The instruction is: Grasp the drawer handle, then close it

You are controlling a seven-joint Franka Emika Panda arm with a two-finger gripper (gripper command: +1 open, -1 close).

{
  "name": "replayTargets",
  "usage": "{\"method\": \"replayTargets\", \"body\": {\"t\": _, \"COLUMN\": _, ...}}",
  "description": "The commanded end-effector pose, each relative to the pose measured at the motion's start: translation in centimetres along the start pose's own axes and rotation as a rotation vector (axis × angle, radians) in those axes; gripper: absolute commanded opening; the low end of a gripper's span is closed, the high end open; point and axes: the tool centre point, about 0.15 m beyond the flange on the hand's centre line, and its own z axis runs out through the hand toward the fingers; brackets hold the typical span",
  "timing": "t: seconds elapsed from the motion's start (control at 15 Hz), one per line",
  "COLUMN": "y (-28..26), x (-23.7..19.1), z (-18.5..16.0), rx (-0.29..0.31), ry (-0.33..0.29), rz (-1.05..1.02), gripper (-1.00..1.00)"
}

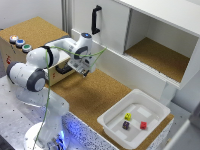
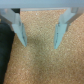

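Your claw (image 2: 40,32) hangs spread wide with nothing between its fingers (image 2: 18,31), only cork desk (image 2: 45,65) beneath it in the wrist view. From the exterior view the claw (image 1: 84,70) sits just beside the drawer handle (image 1: 64,70), towards that view's right, apart from it as far as you can tell. That handle, a short black bar, is on the pale front of the drawer (image 1: 59,74), which looks pulled out of the tan box with coloured buttons (image 1: 19,43). You are in the approach step; nothing is gripped. Next, bring the fingers round the bar, pinch it, then push towards the box. Farther off stand the white cabinet (image 1: 150,35) and a white tray (image 1: 112,120) of small blocks.
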Motion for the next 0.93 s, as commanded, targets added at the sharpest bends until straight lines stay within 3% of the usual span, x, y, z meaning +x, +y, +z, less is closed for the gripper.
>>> {"method": "replayTargets", "body": {"t": 0.0, "y": -2.5, "x": 0.0, "z": 2.2, "rx": 0.014, "ry": 0.102, "rz": -0.015, "gripper": -1.0}}
{"method": "replayTargets", "body": {"t": 0.07, "y": -3.2, "x": 0.2, "z": 2.4, "rx": 0.002, "ry": 0.117, "rz": -0.036, "gripper": -1.0}}
{"method": "replayTargets", "body": {"t": 0.2, "y": -5.0, "x": 0.3, "z": 3.0, "rx": 0.034, "ry": 0.139, "rz": -0.078, "gripper": -1.0}}
{"method": "replayTargets", "body": {"t": 0.53, "y": -9.7, "x": 0.2, "z": 3.0, "rx": -0.008, "ry": 0.15, "rz": -0.111, "gripper": -1.0}}
{"method": "replayTargets", "body": {"t": 0.87, "y": -15.3, "x": 1.0, "z": 3.2, "rx": 0.017, "ry": 0.125, "rz": -0.043, "gripper": -1.0}}
